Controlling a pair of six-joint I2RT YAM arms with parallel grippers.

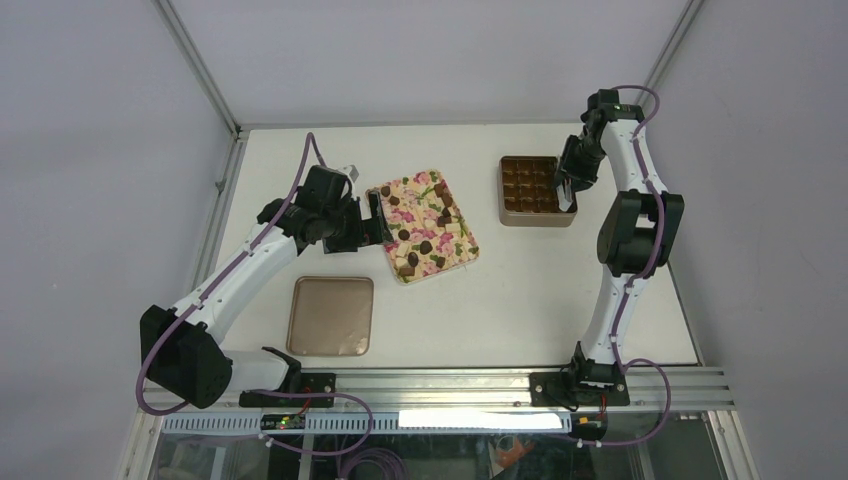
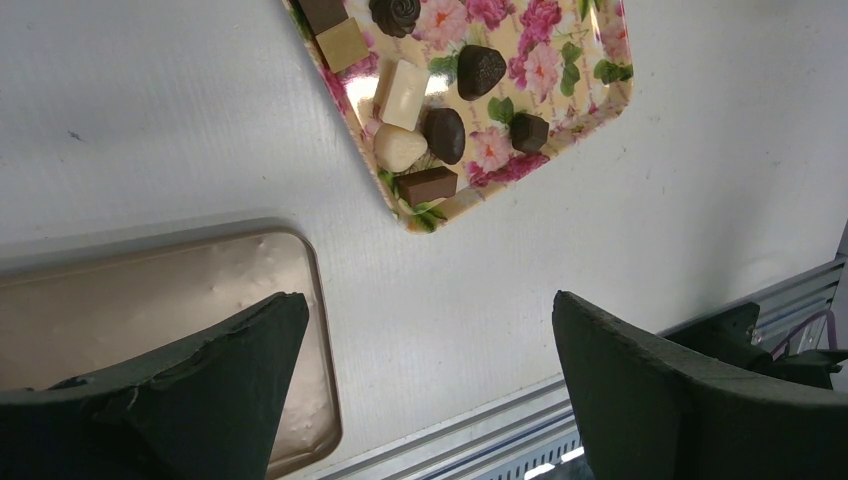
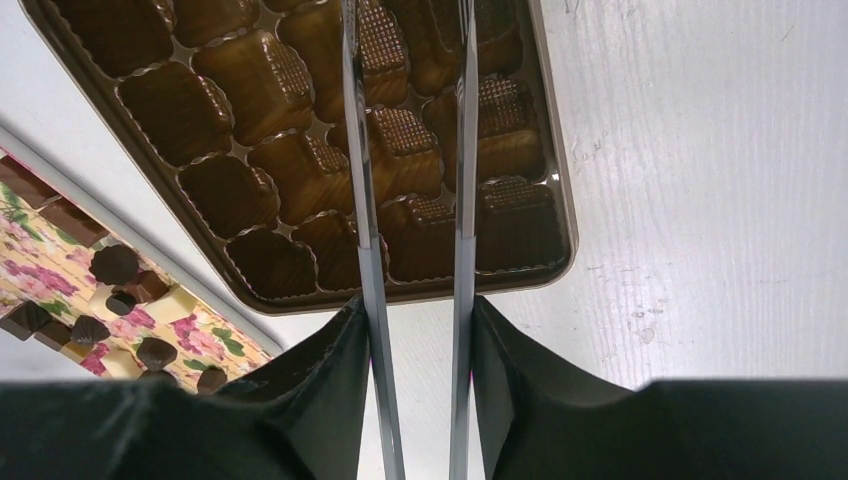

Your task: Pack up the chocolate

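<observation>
Several chocolate pieces (image 1: 425, 245), dark and a few pale, lie on a floral tray (image 1: 466, 252) at mid table; they also show in the left wrist view (image 2: 444, 133) and at the left edge of the right wrist view (image 3: 113, 263). The brown grid box (image 1: 500, 190) stands to the right, and its compartments (image 3: 230, 90) look empty. My left gripper (image 1: 378, 218) is open and empty at the tray's left edge; in its own view (image 2: 430, 320) it hangs over bare table. My right gripper (image 1: 568, 185) is shut on metal tongs (image 3: 360, 150) whose arms reach over the box; their tips are out of view.
The flat tan lid (image 1: 330, 315) lies at the front left, also in the left wrist view (image 2: 150, 290). The aluminium rail (image 1: 450, 385) runs along the near table edge. White walls and frame posts close the back and sides.
</observation>
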